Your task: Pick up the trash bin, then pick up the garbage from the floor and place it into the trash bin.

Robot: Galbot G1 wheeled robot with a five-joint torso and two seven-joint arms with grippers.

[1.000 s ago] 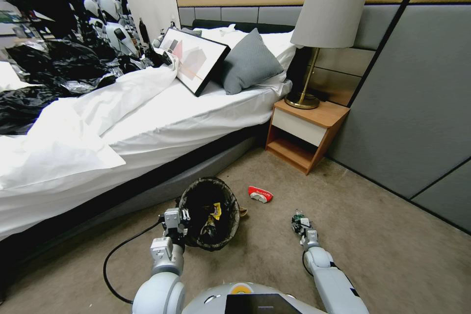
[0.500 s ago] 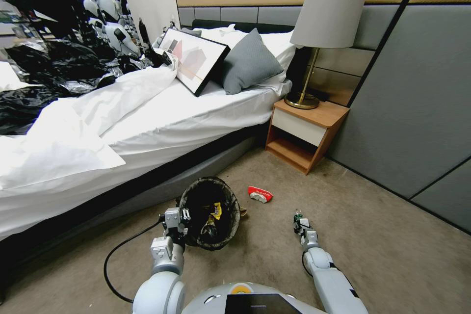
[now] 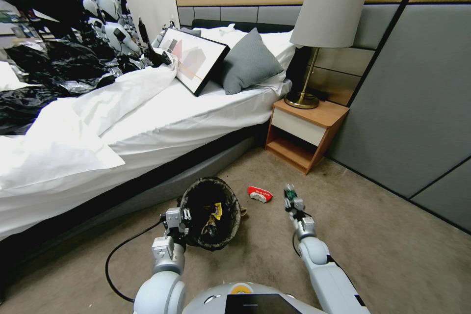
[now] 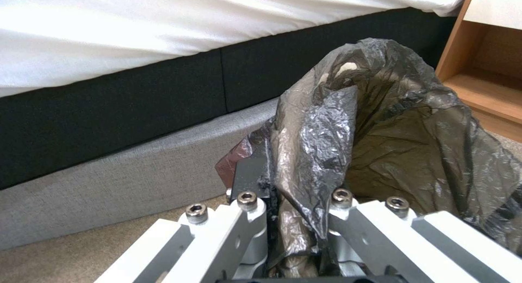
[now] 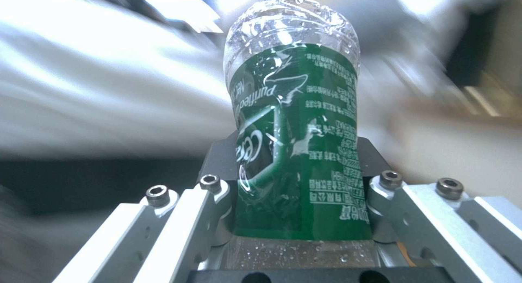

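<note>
While wrappers [image 3: 214,212] fill the trash bin [image 3: 230,201], right claw [image 3: 290,197] grips bottle [image 5: 293,152].

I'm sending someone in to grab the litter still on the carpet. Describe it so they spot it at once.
Start at the wooden nightstand beside the bed. On the carpet in front of it, just past the black-lined trash bin, lies a small red-and-white packet. It is the sole red thing on the floor.

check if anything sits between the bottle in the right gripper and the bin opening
Nothing visible does. The right gripper holds the bottle above bare carpet, beside the trash bin, which the left gripper grips by its rim. The red packet lies just beyond that gap.
</note>
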